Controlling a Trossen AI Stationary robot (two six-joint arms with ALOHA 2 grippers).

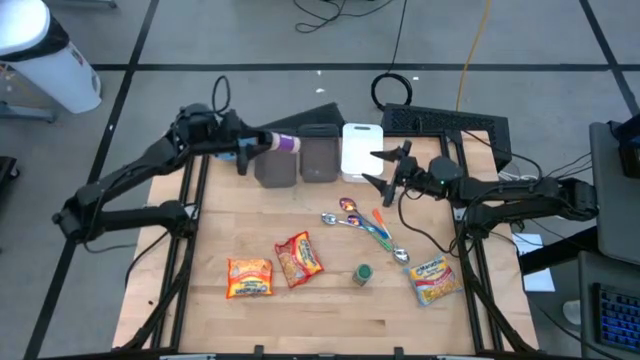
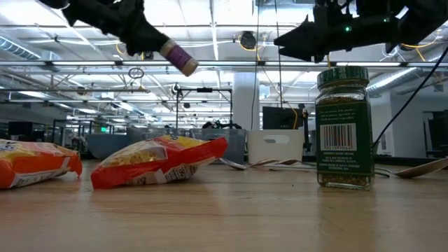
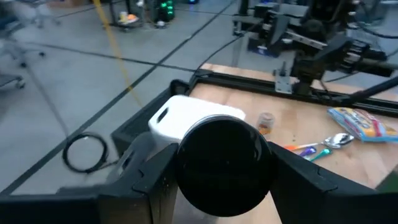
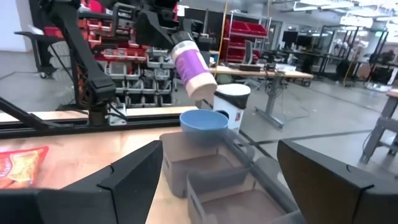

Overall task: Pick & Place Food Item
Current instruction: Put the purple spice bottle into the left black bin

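My left gripper point(image 1: 250, 146) is shut on a small bottle point(image 1: 283, 143) with a purple label and a cream-coloured free end. It holds the bottle in the air over the left of two grey bins point(image 1: 277, 168) at the table's far edge. The right wrist view shows the bottle point(image 4: 193, 67) tilted above a blue bowl point(image 4: 204, 124) that sits just left of the grey bins. My right gripper point(image 1: 375, 168) hovers open with nothing between its fingers, right of the bins and pointing at them. My left gripper has the bottle's dark round end point(image 3: 224, 163) between its two fingers point(image 3: 149, 186). The fingers come from the table's left, slanting slightly down, and lie along the bottle. The bottle sticks out past the fingertips, its cream end point(image 4: 200, 87) lowest, lifted clear of the bin.
A white bin point(image 1: 361, 148) stands right of the grey bins. On the table lie two orange food packets point(image 1: 249, 277) point(image 1: 299, 258), a yellow packet point(image 1: 433, 280), several spoons point(image 1: 365, 222) and an upright green-lidded spice jar point(image 1: 362, 274).
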